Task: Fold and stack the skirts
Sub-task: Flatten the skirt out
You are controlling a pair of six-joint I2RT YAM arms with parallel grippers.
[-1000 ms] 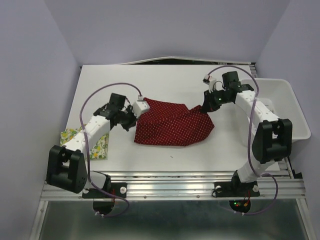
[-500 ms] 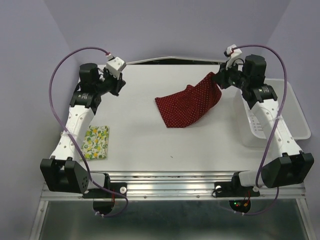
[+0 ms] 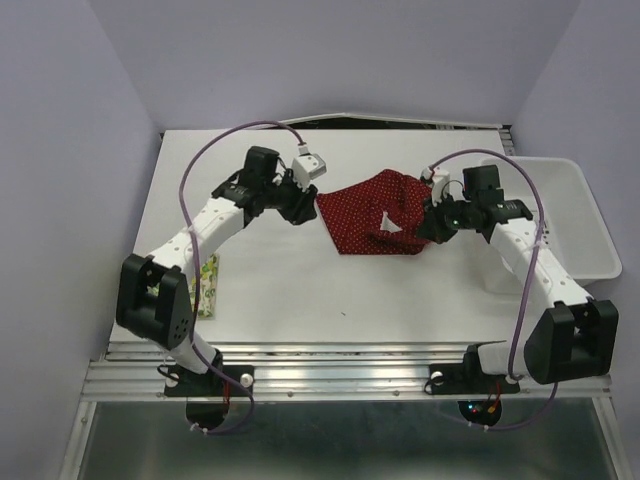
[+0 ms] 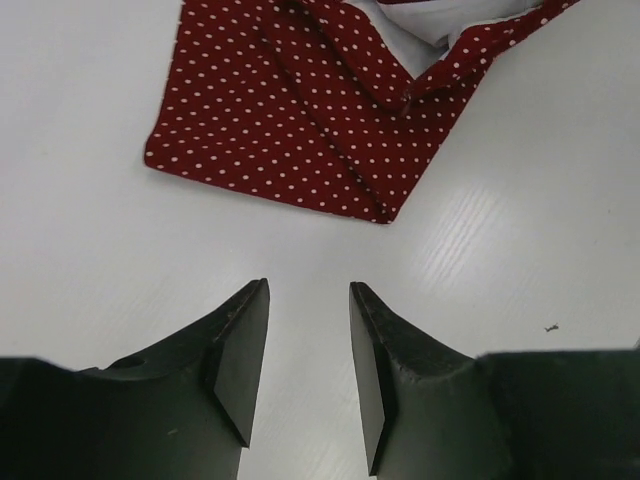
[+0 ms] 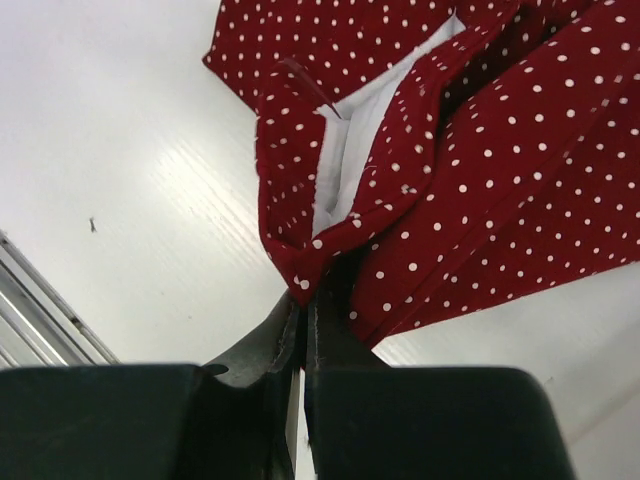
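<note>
The dark red polka-dot skirt (image 3: 368,215) lies rumpled at the table's middle, its white lining showing. It also shows in the left wrist view (image 4: 300,110) and the right wrist view (image 5: 480,170). My right gripper (image 3: 428,222) is shut on the skirt's right edge, pinching a fold (image 5: 312,290). My left gripper (image 3: 308,203) is open and empty just left of the skirt's left corner, above bare table (image 4: 308,300). The lemon-print skirt (image 3: 208,285) lies folded at the near left, mostly hidden under my left arm.
A white plastic bin (image 3: 570,215) stands at the right edge of the table, behind my right arm. A small dark speck (image 3: 343,316) lies on the table near the front.
My right gripper has come down and inward with the red skirt, which now lies more bunched. My left gripper has swung from the far left corner to the skirt's left corner.
</note>
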